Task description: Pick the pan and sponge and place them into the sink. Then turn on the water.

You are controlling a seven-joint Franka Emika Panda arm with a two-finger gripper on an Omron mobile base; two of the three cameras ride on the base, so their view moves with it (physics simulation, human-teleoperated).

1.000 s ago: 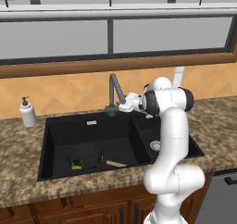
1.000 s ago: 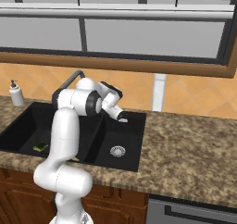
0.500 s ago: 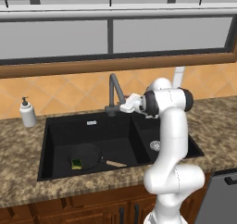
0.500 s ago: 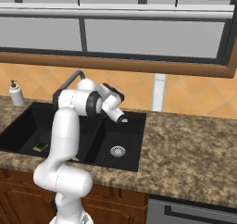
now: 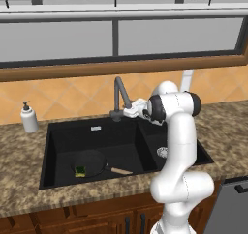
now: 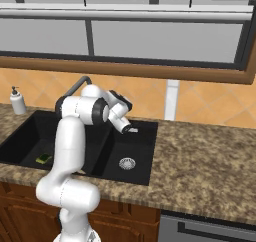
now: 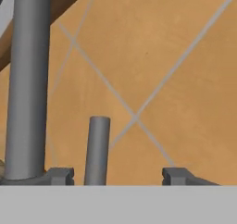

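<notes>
Even, bright, shadowless rendered light fills every frame, the black sink (image 5: pixel 63 146) swallowing detail at centre left, with edges slightly soft and no glare.

The tall dark grey gooseneck faucet (image 5: pixel 118 98) rises right beside the parted two-finger gripper (image 7: pixel 118 176), its slim grey lever (image 7: pixel 97 149) between the tips. Orange tiled wall (image 7: pixel 162 70) blocks beyond; the black double-basin sink (image 5: pixel 121 146) stays open below.
</notes>
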